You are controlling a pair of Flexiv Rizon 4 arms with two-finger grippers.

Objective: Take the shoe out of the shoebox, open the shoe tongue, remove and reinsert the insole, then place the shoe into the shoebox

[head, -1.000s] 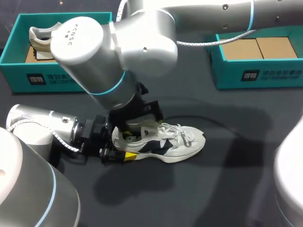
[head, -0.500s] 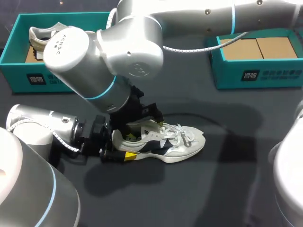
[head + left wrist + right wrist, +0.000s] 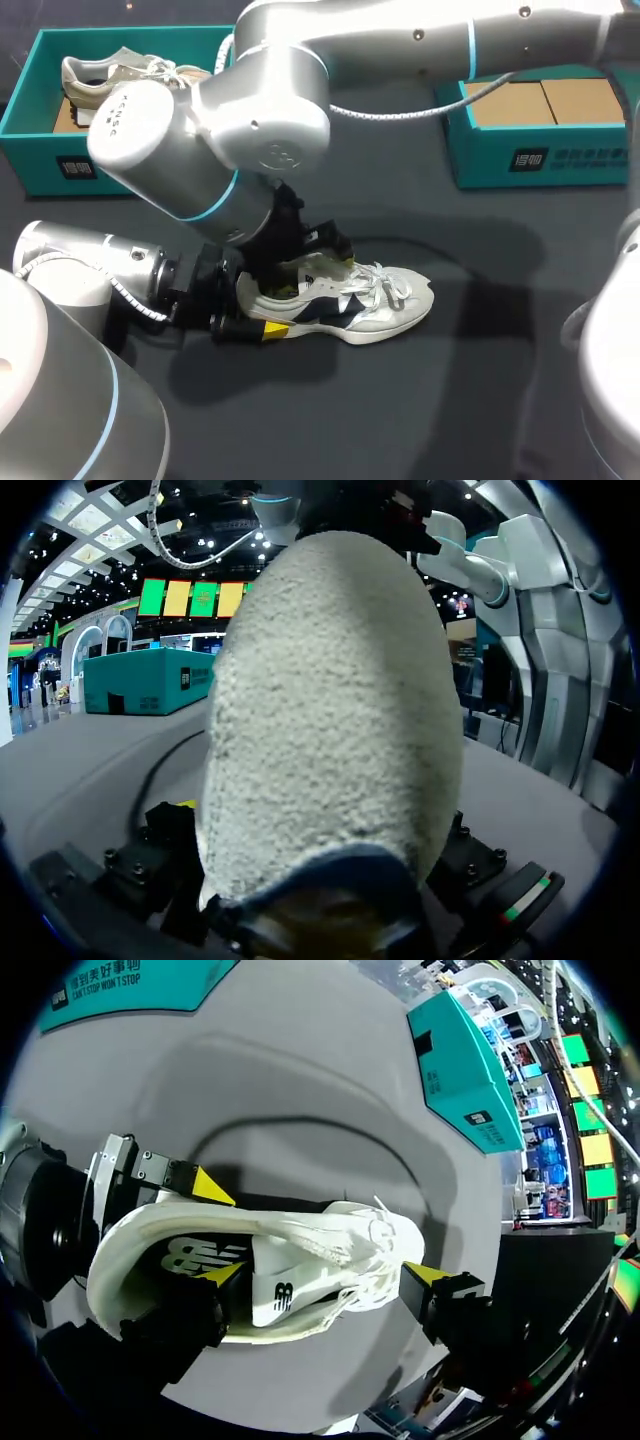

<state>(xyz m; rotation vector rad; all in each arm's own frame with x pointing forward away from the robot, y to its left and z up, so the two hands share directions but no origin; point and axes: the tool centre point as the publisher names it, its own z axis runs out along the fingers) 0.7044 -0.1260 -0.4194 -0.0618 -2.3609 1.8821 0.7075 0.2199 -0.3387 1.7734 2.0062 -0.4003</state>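
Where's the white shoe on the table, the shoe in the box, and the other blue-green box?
white shoe [image 3: 395, 305], head view, its toe.
boxed shoe [image 3: 85, 78], head view, its heel end.
other box [image 3: 560, 158], head view, front wall.

Dark grey table [image 3: 450, 400]; thin cable shadow [image 3: 320, 1125] lying curved across it.

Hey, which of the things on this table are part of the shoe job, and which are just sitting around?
In the job: white shoe; left gripper shut on its heel; right gripper open over it; empty teal shoebox, probably its own.
Lying about: other teal shoebox; second shoe inside it.
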